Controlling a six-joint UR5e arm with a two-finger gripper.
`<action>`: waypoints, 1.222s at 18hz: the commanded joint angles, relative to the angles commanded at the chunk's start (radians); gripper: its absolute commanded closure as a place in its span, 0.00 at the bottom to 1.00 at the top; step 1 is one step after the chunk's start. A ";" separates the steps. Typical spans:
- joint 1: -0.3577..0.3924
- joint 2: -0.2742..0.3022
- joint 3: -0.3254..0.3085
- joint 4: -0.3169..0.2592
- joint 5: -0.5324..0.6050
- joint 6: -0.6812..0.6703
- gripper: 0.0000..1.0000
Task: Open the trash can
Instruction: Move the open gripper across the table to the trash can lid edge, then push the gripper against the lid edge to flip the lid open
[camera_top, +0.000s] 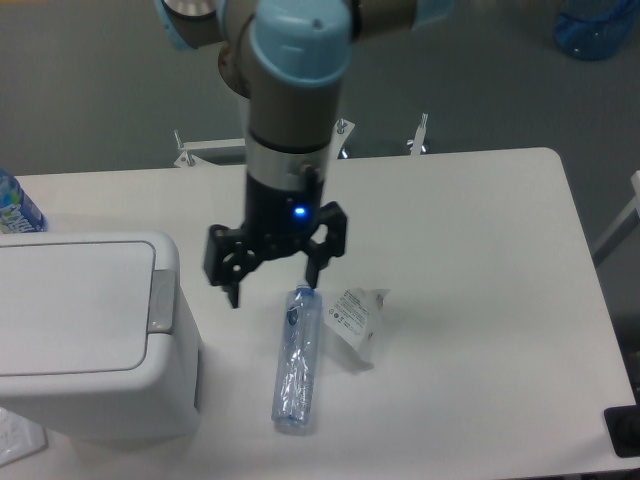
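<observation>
The trash can (85, 335) is a big white boxy bin at the table's left front, its flat lid down and a grey latch strip (160, 298) along the lid's right edge. My gripper (273, 285) hangs open over the table just right of the bin, with nothing between its fingers. It is a short way from the latch strip and not touching the bin.
A clear plastic bottle (297, 357) lies on the table below the gripper. A crumpled clear packet with a white label (355, 318) lies to its right. A blue-labelled bottle (15, 208) peeks in at the left edge behind the bin.
</observation>
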 joint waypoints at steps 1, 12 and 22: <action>-0.017 -0.002 -0.002 0.000 0.000 0.000 0.00; -0.045 0.006 -0.026 0.000 0.002 0.002 0.00; -0.043 -0.002 -0.029 0.005 0.031 0.005 0.00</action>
